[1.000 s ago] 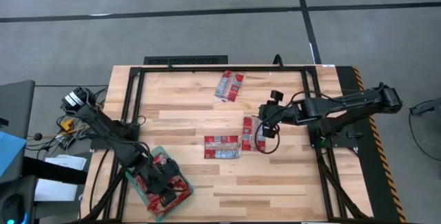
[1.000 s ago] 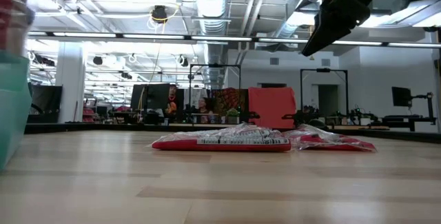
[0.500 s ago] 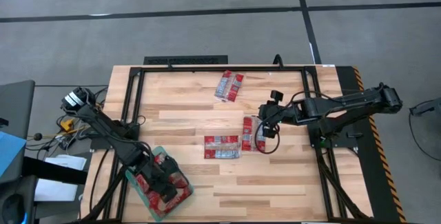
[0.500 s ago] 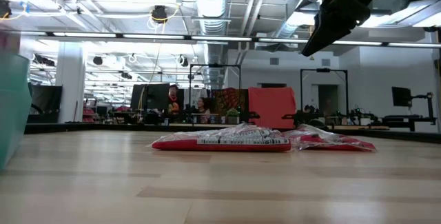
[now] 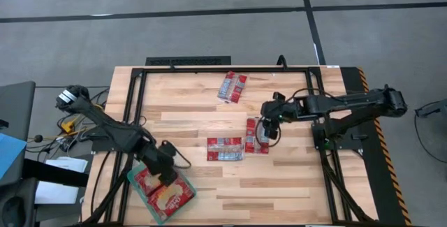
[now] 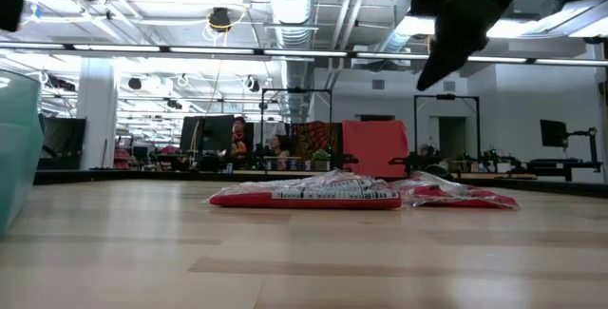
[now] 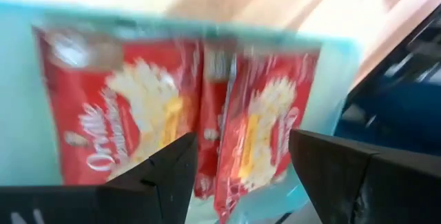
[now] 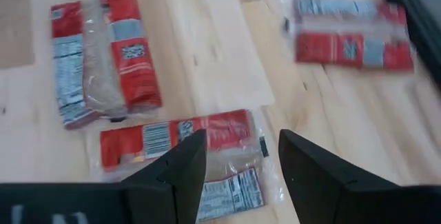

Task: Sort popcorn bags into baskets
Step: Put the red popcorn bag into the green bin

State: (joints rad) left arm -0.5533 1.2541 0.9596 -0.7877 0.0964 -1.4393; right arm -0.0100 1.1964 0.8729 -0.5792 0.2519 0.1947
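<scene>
Two popcorn bags (image 5: pixel 162 192) lie flat and abreast in the teal basket (image 5: pixel 137 189) at the table's front-left corner; in the left wrist view I see their red faces with yellow-cream centres. My left gripper (image 5: pixel 167 163) hangs just above the basket's inner edge, fingers (image 7: pixel 165 176) apart and holding nothing. The left arm's cables run off the table edge toward clutter beside it.

Toward the middle, one narrow packet (image 5: pixel 224 148) lies crosswise on the bare wood, with a second packet (image 5: pixel 255 135) just beside its right end, turned lengthwise. A third packet (image 5: pixel 232 86) lies well apart near the far rail of the black frame (image 5: pixel 230 67).

My right gripper (image 5: pixel 269 123) hovers over the second packet, fingers (image 8: pixel 313 172) spread, clamped on nothing. The frame's right rail and the right arm's base stand to the right of it.
</scene>
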